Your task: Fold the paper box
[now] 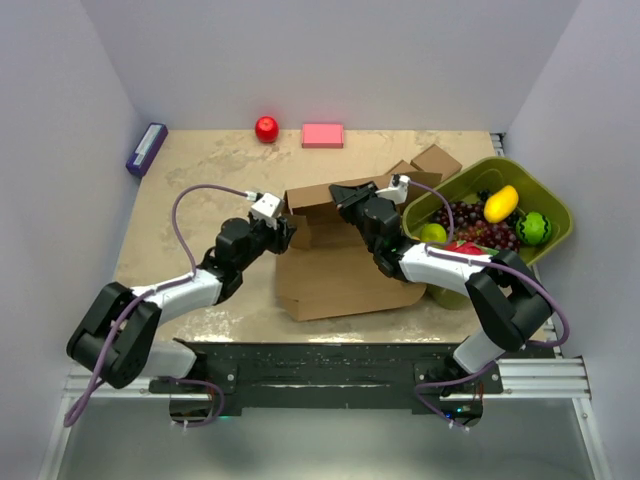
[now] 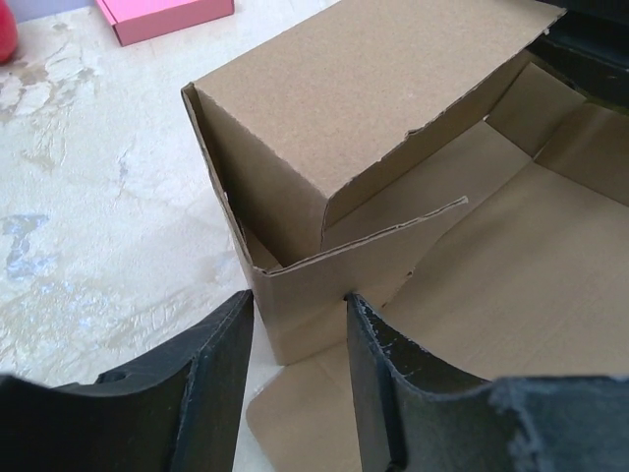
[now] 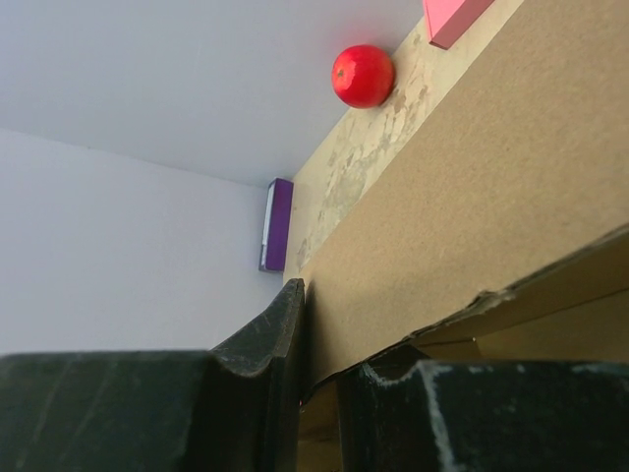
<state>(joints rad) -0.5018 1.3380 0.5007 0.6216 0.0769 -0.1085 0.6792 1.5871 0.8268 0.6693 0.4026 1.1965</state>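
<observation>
Paper box [image 1: 335,280] wall pinched in right claw [image 3: 319,344]; left claw [image 2: 298,320] open astride corner.

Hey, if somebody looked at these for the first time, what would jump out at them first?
The half-folded paper box in the middle: the right end effector pinches a raised wall of it, and the left end effector straddles a corner, jaws apart. Next come the green bin at the right edge, full of fruit, and the red apple at the back.
</observation>
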